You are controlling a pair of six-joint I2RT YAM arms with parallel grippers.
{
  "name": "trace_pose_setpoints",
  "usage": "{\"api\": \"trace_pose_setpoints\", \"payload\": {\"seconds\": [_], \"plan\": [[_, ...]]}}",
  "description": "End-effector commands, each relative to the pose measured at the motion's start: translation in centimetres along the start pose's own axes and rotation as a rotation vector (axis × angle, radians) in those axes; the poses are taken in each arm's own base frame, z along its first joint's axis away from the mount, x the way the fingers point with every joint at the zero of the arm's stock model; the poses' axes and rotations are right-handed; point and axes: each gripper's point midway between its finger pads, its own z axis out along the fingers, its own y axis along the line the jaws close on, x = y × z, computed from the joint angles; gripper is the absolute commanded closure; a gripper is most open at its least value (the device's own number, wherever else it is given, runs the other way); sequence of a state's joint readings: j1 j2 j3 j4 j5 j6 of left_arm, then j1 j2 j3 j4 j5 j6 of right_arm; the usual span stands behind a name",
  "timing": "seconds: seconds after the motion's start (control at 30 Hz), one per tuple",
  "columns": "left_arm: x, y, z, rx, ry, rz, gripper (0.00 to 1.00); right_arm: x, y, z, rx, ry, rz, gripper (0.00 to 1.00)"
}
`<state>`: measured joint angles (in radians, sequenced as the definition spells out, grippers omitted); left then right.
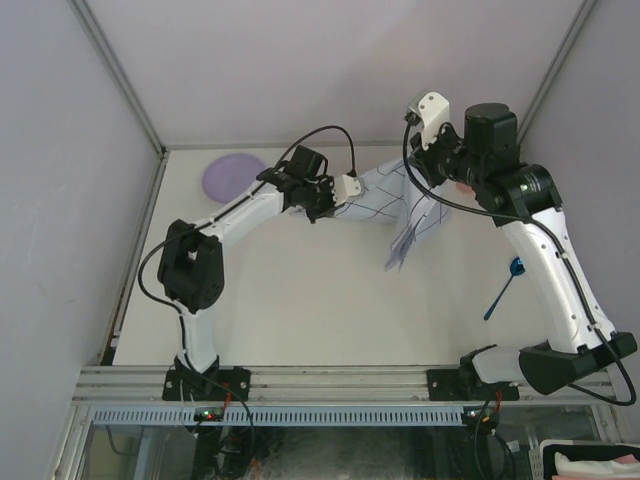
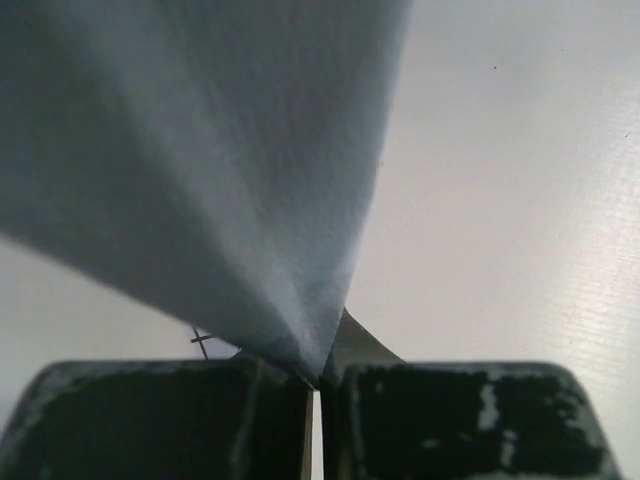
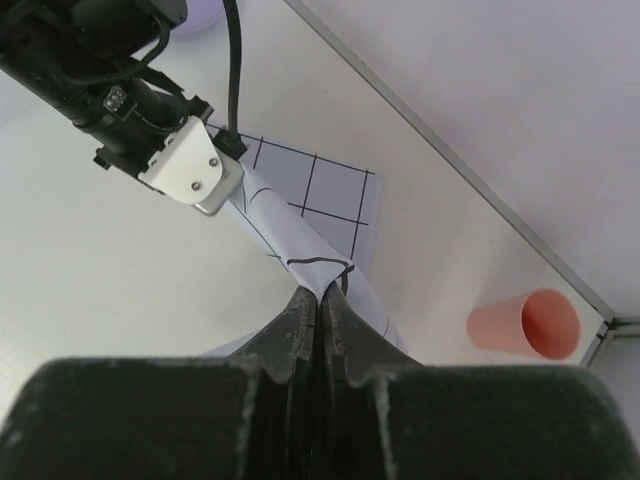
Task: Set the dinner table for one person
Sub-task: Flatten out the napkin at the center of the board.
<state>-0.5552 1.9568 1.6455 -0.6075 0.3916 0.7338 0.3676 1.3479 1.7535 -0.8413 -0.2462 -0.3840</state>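
Two arms meet over the far middle of the table, whose off-white top runs from the near rail to the far wall. The cloth, pale with a dark grid, is strung between them with its long axis left to right, and a loose tail hangs toward the near right; part of it looks flat on the table, though how much I cannot tell. The plate sits far left, well apart from the cloth; the cup stands upright in the far right corner; a blue utensil lies near right, spoon or fork I cannot say.

The left gripper is closed tight on a corner, and the cloth fans out straight ahead of its tips; the right gripper is likewise pinched shut on a raised fold just beyond its tips.

The next move likely turns on that left-right line: each arm already holds its own end, so drawing apart along it and lowering should spread the cloth. After that, the left arm is nearer the plate and the right arm nearer the cup and utensil.
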Motion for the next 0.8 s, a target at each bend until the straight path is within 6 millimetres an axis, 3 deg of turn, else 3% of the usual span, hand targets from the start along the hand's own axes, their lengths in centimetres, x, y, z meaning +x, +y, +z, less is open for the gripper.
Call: {"api": "trace_pose_setpoints", "payload": {"seconds": [0.0,0.13,0.27,0.57,0.77], "plan": [[-0.5,1.3,-3.9,-0.109,0.036,0.006,1.0,-4.8,-1.5,-5.1,0.088,-0.185,-0.06,1.0],[-1.5,0.6,-7.5,-0.15,0.012,0.004,1.0,-5.6,-0.8,-7.5,0.089,-0.23,-0.069,1.0],[-3.2,-0.2,-12.6,-0.212,-0.022,0.008,1.0,-6.6,-0.1,-10.6,0.098,-0.291,-0.079,1.0],[-7.8,-3.6,-27.2,-0.331,-0.116,0.012,1.0,-8.4,2.8,-15.2,-0.009,-0.41,-0.026,1.0],[-7.4,-7.3,-34.0,-0.36,-0.12,-0.012,1.0,-8.2,6.1,-16.4,-0.183,-0.432,-0.009,1.0]]}}
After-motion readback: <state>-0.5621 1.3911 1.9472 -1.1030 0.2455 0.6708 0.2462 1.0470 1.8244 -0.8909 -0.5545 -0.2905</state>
